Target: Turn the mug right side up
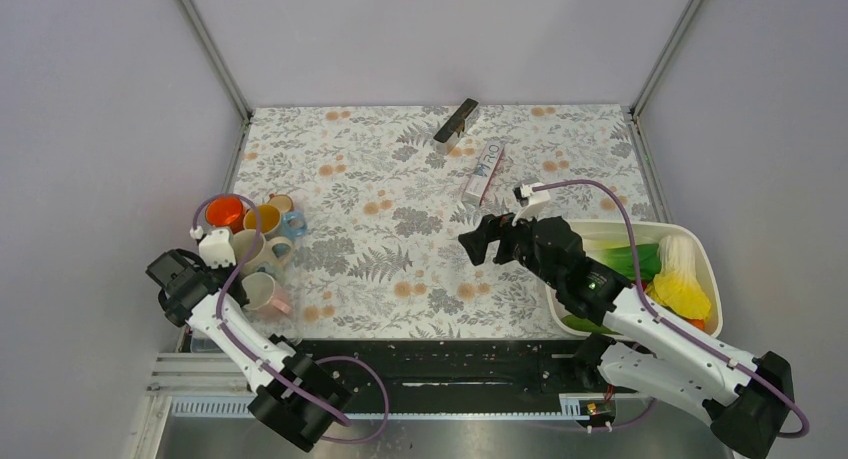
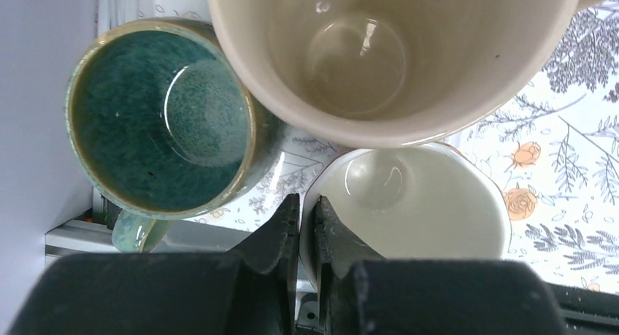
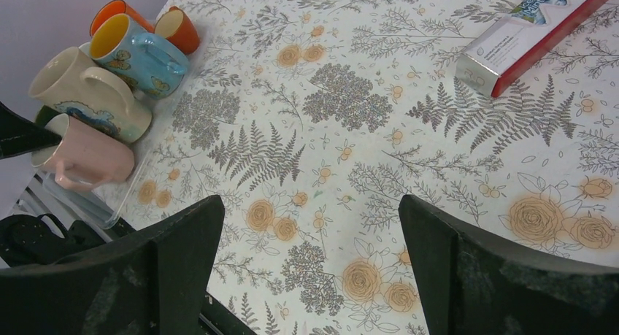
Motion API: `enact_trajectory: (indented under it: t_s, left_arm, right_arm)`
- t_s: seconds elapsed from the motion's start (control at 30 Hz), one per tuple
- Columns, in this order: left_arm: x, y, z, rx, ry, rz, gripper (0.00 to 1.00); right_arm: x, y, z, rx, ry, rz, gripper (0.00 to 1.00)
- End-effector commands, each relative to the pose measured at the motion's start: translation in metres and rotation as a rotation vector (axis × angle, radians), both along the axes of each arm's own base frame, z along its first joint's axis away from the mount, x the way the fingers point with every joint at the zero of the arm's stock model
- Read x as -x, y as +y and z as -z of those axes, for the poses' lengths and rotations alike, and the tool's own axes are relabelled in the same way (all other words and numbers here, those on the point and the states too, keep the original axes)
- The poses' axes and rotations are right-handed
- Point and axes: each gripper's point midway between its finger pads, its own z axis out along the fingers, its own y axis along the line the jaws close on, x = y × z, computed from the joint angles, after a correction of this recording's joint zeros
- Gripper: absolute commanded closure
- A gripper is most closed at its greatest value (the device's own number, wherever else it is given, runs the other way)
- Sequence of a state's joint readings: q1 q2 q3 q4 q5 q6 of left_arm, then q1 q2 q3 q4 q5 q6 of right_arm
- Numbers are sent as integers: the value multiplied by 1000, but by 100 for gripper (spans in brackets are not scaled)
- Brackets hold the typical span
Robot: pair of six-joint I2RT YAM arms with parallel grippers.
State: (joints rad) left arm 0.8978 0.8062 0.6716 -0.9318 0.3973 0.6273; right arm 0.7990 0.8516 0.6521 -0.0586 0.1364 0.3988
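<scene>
A pink mug (image 1: 266, 295) with a white inside (image 2: 431, 203) stands mouth up at the near left of the table, in a cluster of mugs. My left gripper (image 2: 307, 218) is shut on its rim, one finger inside the mug and one outside. The same pink mug (image 3: 87, 156) shows at the left edge of the right wrist view, with the tip of the left gripper at its rim. My right gripper (image 1: 475, 241) hovers open over the middle of the flowered tablecloth, far from the mugs, and nothing sits between its fingers (image 3: 182, 255).
A cream mug (image 2: 387, 58) and a green mug (image 2: 164, 116) stand near the pink one. A blue mug (image 1: 290, 224) and an orange mug (image 1: 225, 212) stand behind. A boxed tube (image 1: 483, 174) and a black object (image 1: 456, 120) lie farther back. A white bin (image 1: 690, 241) of items sits right.
</scene>
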Motion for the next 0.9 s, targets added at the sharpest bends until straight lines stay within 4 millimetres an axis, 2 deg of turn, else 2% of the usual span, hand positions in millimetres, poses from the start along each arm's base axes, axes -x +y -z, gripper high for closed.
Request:
enact_trajectory:
  t_s: [0.0, 0.17, 0.33, 0.57, 0.77, 0.87]
  left_arm:
    - [-18, 31, -6, -100, -111, -59, 100]
    - [-16, 34, -5, -97, -112, -68, 100]
    - [-12, 17, -7, -60, -105, 14, 100]
    - [-3, 25, 5, -20, -23, -12, 100]
    - [0, 25, -10, -104, -51, 11, 100]
    - [8, 19, -1, -66, 5, 34, 100]
  right_arm:
    - [-2, 0, -25, -11, -41, -5, 1]
    - [-4, 4, -29, -16, -37, -8, 0]
    - [-6, 5, -33, -15, -38, -9, 1]
    - [-6, 4, -31, -11, -37, -6, 1]
    - [-5, 0, -32, 6, -45, 0, 0]
    - [-5, -2, -36, -1, -53, 7, 1]
